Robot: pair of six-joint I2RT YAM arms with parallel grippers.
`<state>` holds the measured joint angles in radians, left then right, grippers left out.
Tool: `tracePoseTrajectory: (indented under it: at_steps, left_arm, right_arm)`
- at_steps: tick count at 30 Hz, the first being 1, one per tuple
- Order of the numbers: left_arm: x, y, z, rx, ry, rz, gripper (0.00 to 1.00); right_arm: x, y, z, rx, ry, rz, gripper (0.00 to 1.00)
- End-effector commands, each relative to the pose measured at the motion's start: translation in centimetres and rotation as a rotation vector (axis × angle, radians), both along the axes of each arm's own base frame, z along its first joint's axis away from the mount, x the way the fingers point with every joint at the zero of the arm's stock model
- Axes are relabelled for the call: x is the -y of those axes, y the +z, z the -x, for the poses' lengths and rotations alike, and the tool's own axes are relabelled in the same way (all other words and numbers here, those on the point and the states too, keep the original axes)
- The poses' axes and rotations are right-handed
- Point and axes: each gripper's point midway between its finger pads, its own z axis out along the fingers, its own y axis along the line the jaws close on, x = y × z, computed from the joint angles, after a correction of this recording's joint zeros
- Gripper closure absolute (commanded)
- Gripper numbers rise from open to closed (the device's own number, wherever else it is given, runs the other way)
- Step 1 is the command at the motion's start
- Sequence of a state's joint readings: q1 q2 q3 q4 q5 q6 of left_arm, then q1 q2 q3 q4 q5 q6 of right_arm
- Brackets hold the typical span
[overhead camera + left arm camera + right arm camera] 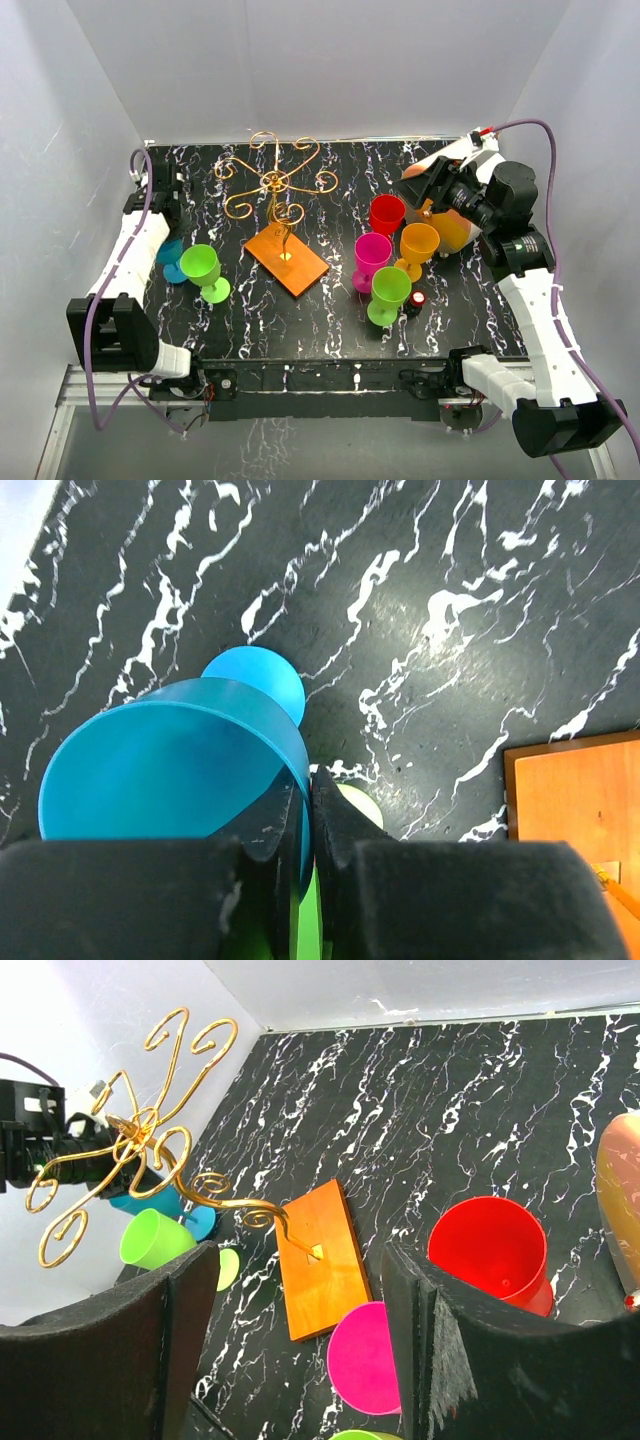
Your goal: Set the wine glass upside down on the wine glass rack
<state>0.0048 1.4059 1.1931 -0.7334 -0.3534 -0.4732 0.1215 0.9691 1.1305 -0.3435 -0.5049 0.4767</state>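
A black tabletop (330, 330) veined with white sits inside a white-walled enclosure, with two robot arms mounted at its near edge. Near the middle stands the wine glass rack (275, 185), a gold wire stand whose curled arms spread from a thin post fixed to a flat orange-brown base (287, 258); nothing hangs on it. At the left side of the tabletop, well apart from the rack, the left claw (308, 790) is clenched on the blue wine glass (170, 770). Its two dark fingers pinch the wall of the bowl at the rim, one inside and one outside. The glass's round foot shows beyond the bowl in the left wrist view. A lime green glass (203, 268) stands upright just beside the blue one, on the side nearer the rack. To the right of the rack is a close cluster of upright glasses: red (387, 213) at the back, magenta (372, 250) and orange (419, 242) in the middle, and a second green one (390, 288) in front. The right claw (300, 1260) hangs above this cluster, its fingers spread wide and gripping nothing, and it faces across the tabletop toward the rack.
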Motion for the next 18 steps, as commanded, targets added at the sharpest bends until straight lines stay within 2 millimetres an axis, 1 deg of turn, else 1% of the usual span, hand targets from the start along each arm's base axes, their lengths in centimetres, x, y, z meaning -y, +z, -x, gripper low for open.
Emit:
tracePoseTrajectory:
  at_steps: [1,2,3,4,8,11,12,15,18]
  left_arm:
    - [-1.8,5.5,-1.9,0.141,0.017,-0.096,1.0]
    - [-1.9,6.4,-2.1,0.156,0.022,-0.104,1.0]
    - [-2.0,7.8,-2.0,0.192,0.023,-0.109,1.0]
    - [-2.1,8.8,-2.0,0.215,0.023,-0.112,1.0]
    - [-1.7,12.8,-1.9,0.318,0.003,-0.103,1.0]
    - [-1.5,16.6,-1.8,0.408,-0.015,-0.104,1.0]
    - [-1.4,18.4,-1.8,0.451,-0.024,-0.098,1.0]
    - [-0.4,22.0,-1.5,0.539,-0.059,-0.06,1.0]
    - [1.0,25.5,-0.7,0.656,-0.098,0.003,1.0]
  right_arm:
    - [0.2,1.7,0.0,0.06,-0.008,-0.008,0.36]
    - [0.2,1.8,0.0,0.057,-0.007,-0.013,0.36]
    - [0.1,1.8,0.0,0.056,-0.001,-0.017,0.36]
    - [0.0,1.8,0.0,0.055,0.002,-0.022,0.35]
    - [-0.1,1.7,-0.1,0.042,0.003,-0.037,0.29]
    - [-0.9,1.3,0.1,0.027,0.051,-0.059,0.28]
    - [-1.2,1.5,0.2,0.031,0.075,-0.071,0.28]
    - [-2.0,1.7,0.2,0.008,0.108,-0.135,0.28]
    - [-2.9,2.5,0.2,0.002,0.132,-0.193,0.3]
